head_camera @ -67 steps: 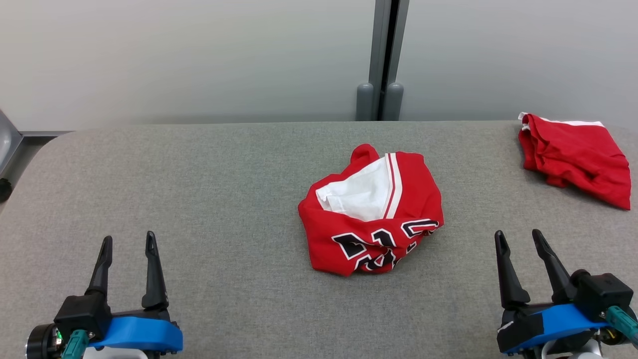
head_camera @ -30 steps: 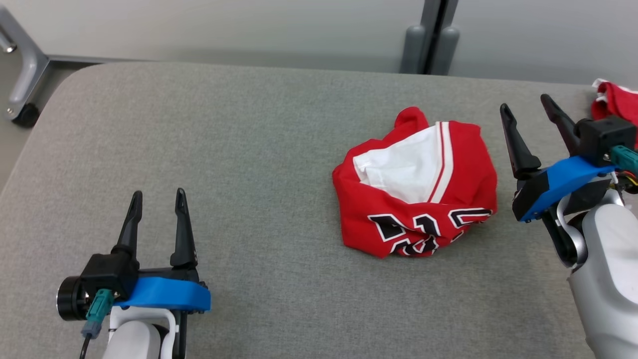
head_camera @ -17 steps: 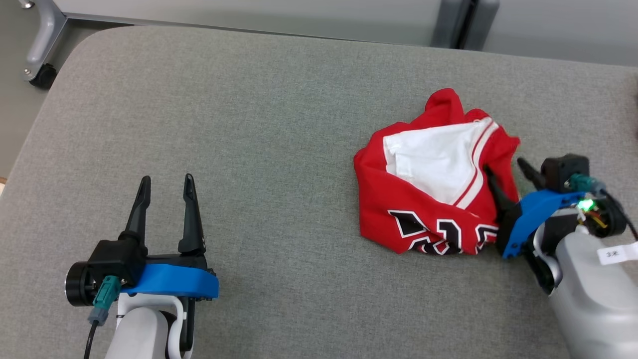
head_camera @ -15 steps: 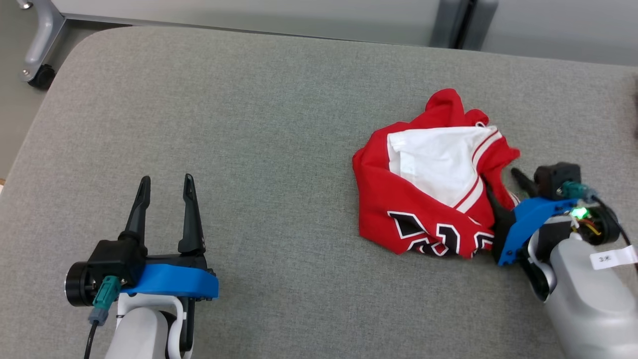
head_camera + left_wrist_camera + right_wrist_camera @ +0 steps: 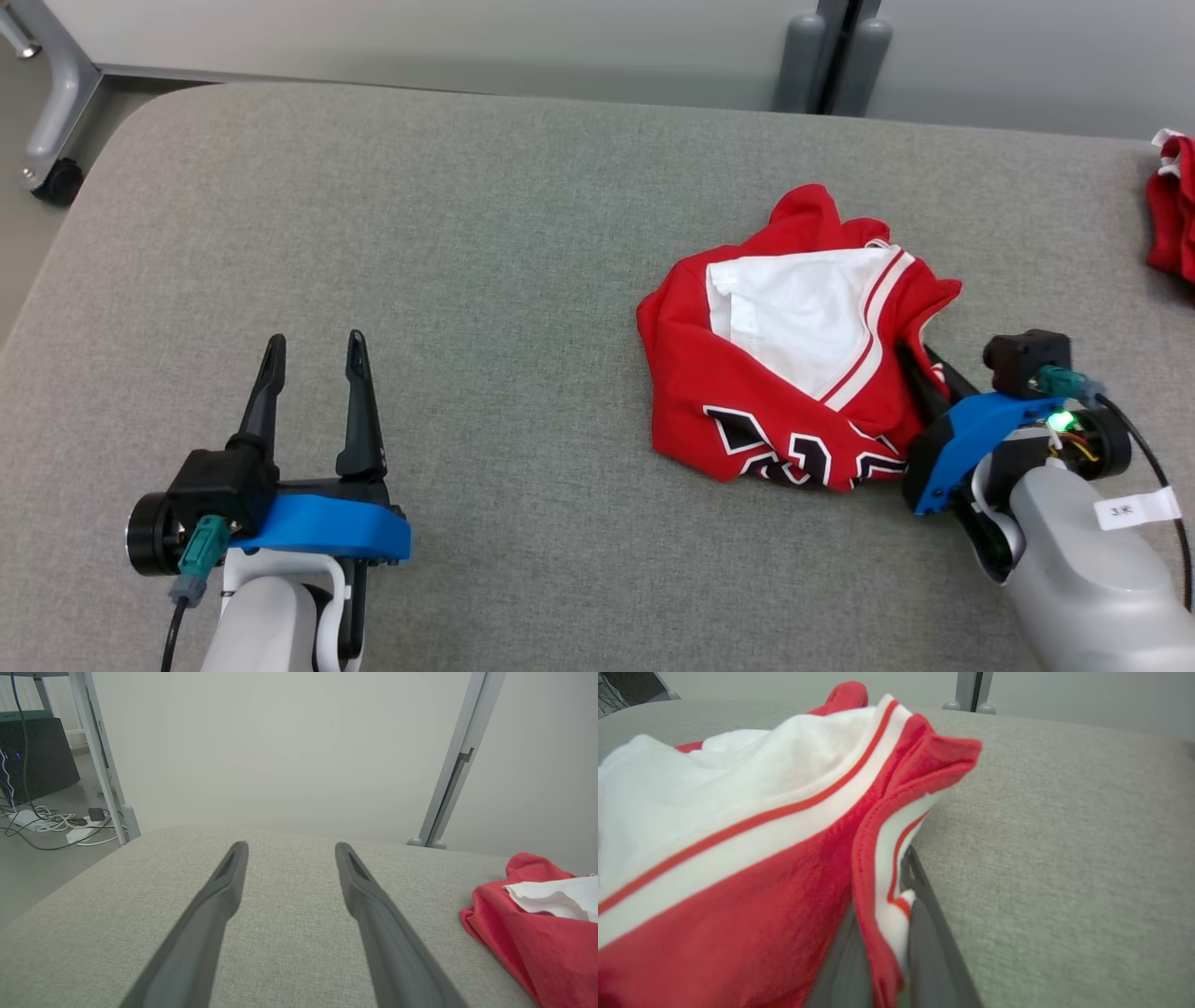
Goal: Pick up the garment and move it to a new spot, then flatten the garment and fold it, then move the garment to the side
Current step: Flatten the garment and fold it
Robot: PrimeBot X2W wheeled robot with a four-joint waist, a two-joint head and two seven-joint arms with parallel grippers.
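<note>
The garment is a crumpled red jersey with a white lining, white-and-red trim and black lettering, lying right of centre on the grey padded table. My right gripper is shut on the garment's right edge; in the right wrist view a fold of red and white cloth is pinched between the two dark fingers. My left gripper stands open at the lower left, well clear of the garment, with nothing between its fingers. In the left wrist view, the garment shows at the right edge.
A second red garment lies at the table's far right edge. A grey post stands behind the table, and a wheeled metal frame leg is off its left corner. Cables lie on the floor.
My right gripper came down on the garment's right side and closed on its edge, bunching the cloth. The camera tilted and turned. The left gripper stayed open in place.
</note>
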